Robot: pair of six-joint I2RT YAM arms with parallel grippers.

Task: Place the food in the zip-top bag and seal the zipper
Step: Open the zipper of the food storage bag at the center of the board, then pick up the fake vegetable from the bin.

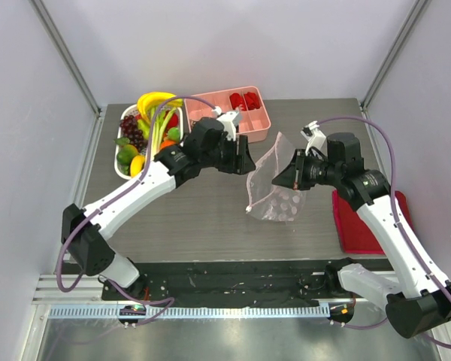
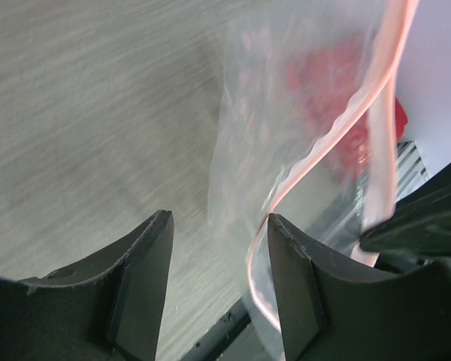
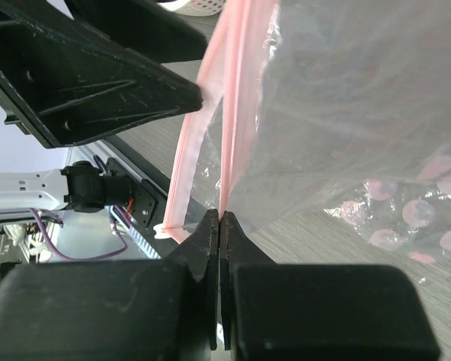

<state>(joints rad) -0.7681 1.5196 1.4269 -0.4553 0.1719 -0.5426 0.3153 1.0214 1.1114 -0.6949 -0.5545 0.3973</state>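
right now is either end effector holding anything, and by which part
The right end effector pinches the bag by its pink zipper strip. The left end effector is open, holding nothing.

no readable text, no labels, no brands, no numbers, no signs

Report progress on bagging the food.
Done: nothing; the food sits in the basket. In hand: the right gripper pinches the zipper edge, holding the zip-top bag up; the left gripper is open at its mouth. Left: load food, seal.
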